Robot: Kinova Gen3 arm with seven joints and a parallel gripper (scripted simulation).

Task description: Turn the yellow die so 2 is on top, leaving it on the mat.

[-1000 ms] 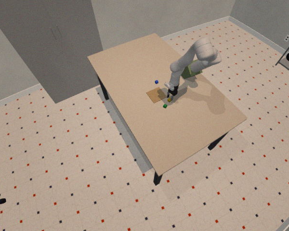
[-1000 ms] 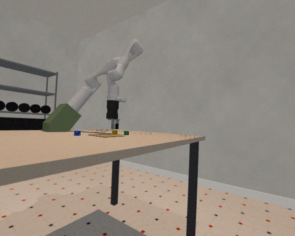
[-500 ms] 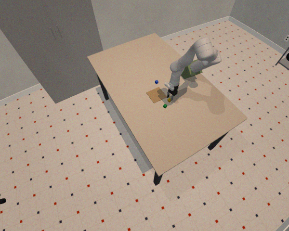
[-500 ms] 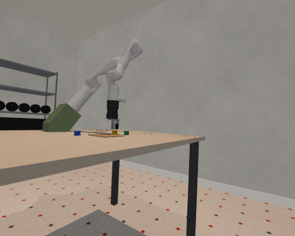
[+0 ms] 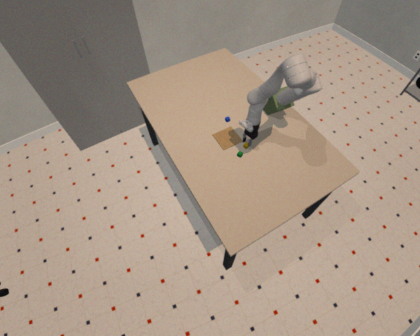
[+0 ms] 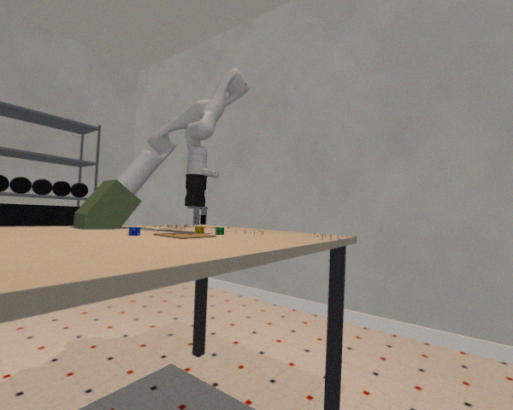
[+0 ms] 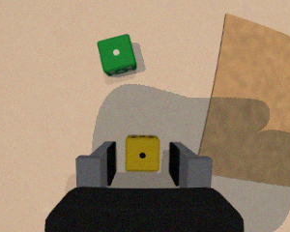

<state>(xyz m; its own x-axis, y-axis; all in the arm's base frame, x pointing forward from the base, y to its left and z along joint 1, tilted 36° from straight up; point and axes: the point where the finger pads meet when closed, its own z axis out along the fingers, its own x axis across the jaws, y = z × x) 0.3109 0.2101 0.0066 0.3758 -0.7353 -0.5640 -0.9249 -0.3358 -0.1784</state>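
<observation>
In the wrist view the mat [image 7: 261,84] runs off the right edge, and the gripper body hides the table near the bottom. From the top view the pips on the blue die [image 5: 227,118] are too small to read.

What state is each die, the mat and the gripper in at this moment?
yellow die: on bare table, off the mat, 1 up, between the jaws, not gripped.
green die: on table, 1 up.
blue die: on table, top face unreadable.
mat: flat, nothing on it.
gripper: open, jaws straddling yellow die.
</observation>
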